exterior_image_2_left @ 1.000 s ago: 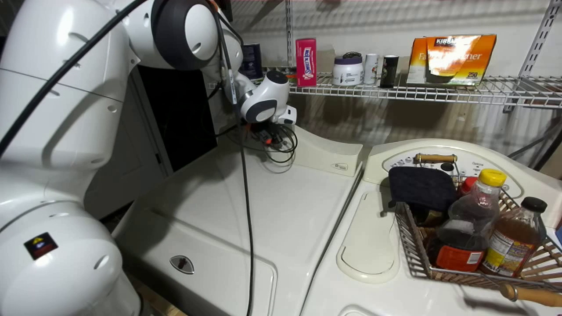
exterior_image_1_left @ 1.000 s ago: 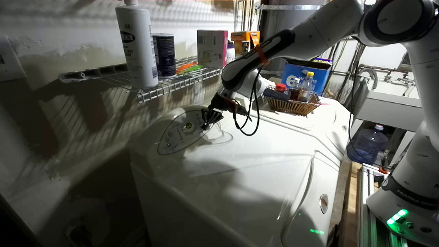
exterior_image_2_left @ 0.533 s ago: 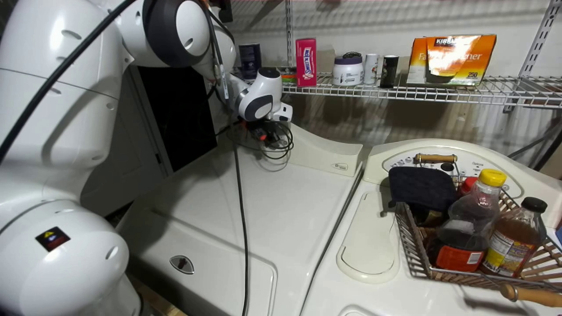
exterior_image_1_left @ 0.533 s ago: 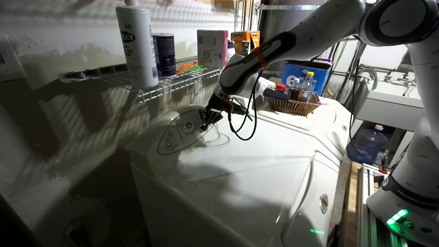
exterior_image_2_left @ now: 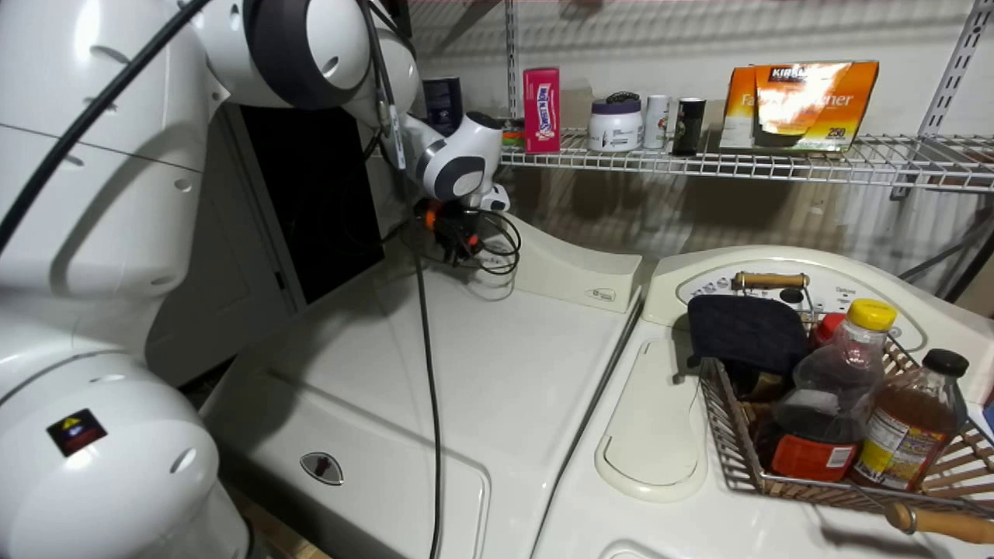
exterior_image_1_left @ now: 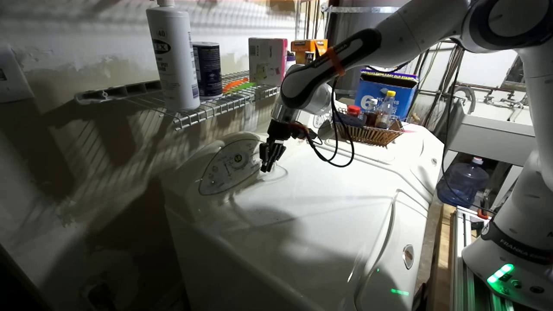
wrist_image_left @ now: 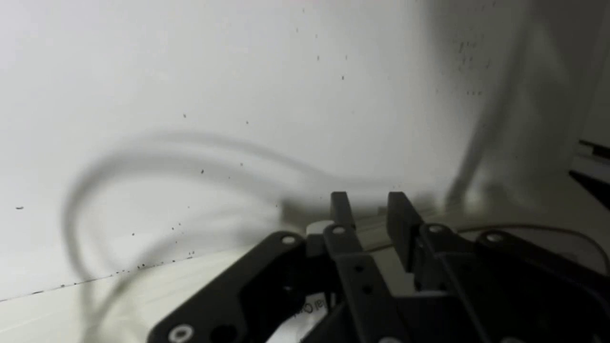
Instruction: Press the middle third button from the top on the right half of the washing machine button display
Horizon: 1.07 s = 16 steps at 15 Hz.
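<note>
The washing machine (exterior_image_1_left: 319, 207) is the large glossy white appliance; it also shows in an exterior view (exterior_image_2_left: 481, 349). Its oval button display (exterior_image_1_left: 229, 170) stands on the raised back, with faint dark marks and a yellow spot. My gripper (exterior_image_1_left: 265, 169) points steeply down just in front of the display's right end, hiding part of it. In an exterior view my gripper (exterior_image_2_left: 454, 255) and looping cables mostly hide the display. In the wrist view my gripper (wrist_image_left: 367, 205) has its fingers apart with nothing between them. A slice of the display (wrist_image_left: 310, 307) with upside-down lettering shows behind the fingers.
A wire shelf (exterior_image_1_left: 211, 113) with a white bottle (exterior_image_1_left: 175, 60) and boxes hangs above the display. A second white appliance (exterior_image_2_left: 652, 419) bears a wicker basket (exterior_image_2_left: 722, 435) with bottles. A black cable (exterior_image_2_left: 432, 373) hangs from the arm across the machine.
My gripper has drawn back from the display's right end and now points more steeply down. Its cables have swung to the right in an exterior view. The display has not moved.
</note>
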Each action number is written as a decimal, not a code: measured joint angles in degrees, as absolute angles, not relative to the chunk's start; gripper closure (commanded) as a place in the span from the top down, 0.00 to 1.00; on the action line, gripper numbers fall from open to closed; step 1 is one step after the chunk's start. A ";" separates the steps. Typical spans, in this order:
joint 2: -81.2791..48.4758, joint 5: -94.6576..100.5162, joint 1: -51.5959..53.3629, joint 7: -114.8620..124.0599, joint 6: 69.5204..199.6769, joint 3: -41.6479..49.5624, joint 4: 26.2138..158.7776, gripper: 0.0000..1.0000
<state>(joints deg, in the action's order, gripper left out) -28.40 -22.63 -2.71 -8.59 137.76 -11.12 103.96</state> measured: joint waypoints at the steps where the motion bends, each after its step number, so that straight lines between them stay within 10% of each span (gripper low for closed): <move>1: -26.84 -20.37 -2.15 -8.05 135.22 -10.49 104.63 0.64; 6: -17.25 -4.05 5.30 6.28 130.43 -5.28 108.62 0.98; 16: -7.33 24.06 12.91 31.36 126.46 -4.13 110.98 1.00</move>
